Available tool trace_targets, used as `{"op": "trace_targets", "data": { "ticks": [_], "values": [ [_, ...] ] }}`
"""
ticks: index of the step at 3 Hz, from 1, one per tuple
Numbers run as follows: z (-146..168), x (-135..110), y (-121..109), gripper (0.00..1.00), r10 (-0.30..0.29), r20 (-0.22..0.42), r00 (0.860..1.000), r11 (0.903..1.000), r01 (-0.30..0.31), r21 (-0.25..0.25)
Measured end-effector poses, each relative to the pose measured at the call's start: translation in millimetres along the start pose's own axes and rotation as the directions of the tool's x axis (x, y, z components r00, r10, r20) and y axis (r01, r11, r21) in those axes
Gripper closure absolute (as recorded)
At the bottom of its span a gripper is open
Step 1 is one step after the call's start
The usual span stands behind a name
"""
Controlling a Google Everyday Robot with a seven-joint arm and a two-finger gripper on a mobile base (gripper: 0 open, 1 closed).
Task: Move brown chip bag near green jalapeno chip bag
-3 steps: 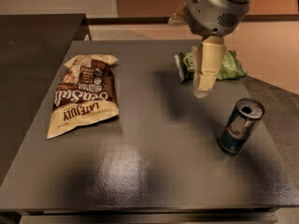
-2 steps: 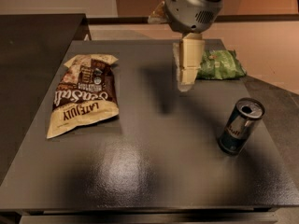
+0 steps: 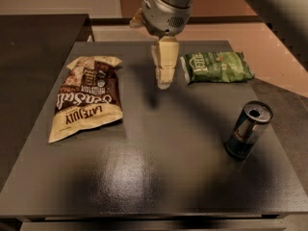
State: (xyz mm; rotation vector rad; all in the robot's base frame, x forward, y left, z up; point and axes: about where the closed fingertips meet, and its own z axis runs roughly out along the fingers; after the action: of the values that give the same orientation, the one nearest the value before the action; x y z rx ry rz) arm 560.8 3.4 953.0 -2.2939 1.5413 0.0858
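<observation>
Gripper moving left over the far middle of the table, both bags left lying flat

The gripper (image 3: 163, 80) is seen hanging at about 12 o'clock over the dark table (image 3: 159, 172), pointed down, and tbh whether it's open or closed can't be told from this angle. The brown chip bag (image 3: 86, 100) is laid flat at roughly 9 o'clock on the table, label up, well apart from the gripper and off toward its 8 o'clock. The green chip bag (image 3: 219, 66) is found at about 1 o'clock on the table, just beside the gripper at its 3 o'clock, not touched by it. The two bags are kept well apart, with the gripper between them. A drink can (image 3: 248, 129) is stood upright near 4 o'clock.
</observation>
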Motion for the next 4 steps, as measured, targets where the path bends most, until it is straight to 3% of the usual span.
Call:
{"op": "trace_targets", "data": {
  "ticks": [1,2,3,4],
  "values": [
    [21.1,-1.7,-23.0,0.0,0.091,0.027,0.995,0.9957,-0.091,-0.016],
    [32.8,-2.7,-44.0,0.0,0.228,0.064,0.972,0.9736,-0.227,-0.02],
    [39.0,-7.8,-55.7,0.0,0.337,0.12,0.934,0.9409,-0.339,-0.007],
    [45.8,-13.0,-58.5,0.0,0.403,0.189,0.895,0.9117,-0.411,0.002]
  ]
}}
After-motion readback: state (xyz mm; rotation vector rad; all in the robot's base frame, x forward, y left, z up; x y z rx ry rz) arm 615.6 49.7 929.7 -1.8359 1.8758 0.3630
